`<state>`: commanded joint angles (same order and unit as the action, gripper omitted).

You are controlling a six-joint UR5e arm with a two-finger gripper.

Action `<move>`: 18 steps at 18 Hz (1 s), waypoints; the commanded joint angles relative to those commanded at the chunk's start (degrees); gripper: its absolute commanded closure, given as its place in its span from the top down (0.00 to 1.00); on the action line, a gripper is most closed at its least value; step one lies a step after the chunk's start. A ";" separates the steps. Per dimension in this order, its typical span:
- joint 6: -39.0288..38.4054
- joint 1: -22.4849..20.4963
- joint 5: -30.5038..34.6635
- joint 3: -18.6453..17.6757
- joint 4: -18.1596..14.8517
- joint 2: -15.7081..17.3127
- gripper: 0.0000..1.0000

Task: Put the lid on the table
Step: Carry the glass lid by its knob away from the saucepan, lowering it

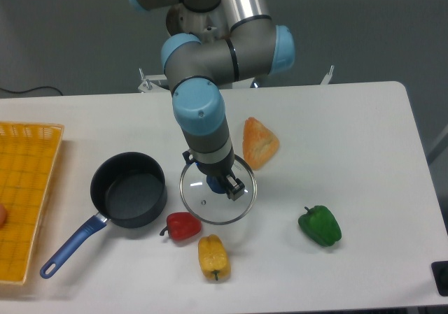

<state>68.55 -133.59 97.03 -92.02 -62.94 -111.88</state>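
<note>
The two-finger end effector (228, 185) is clamped on the blue centre knob of the round clear glass lid with a thin metal rim (218, 191), which is over or on the white rectangular desk (350, 139); whether it rests flat there cannot be told. Left of the end effector stands a dark saucepan with a blue handle (128, 198). Just below it lie a red pepper (183, 226) and a yellow pepper (213, 256); a green pepper (320, 225) lies to its right.

Lid knob (218, 183) perhaps behind jaws.
</note>
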 joint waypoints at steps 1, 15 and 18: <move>0.00 0.00 0.61 -0.17 0.88 -0.35 0.61; 1.49 -3.07 4.31 -0.88 1.86 -4.22 0.61; 1.49 -3.34 4.75 -0.79 1.94 -5.36 0.60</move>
<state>70.05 -136.93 101.77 -92.81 -61.00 -117.24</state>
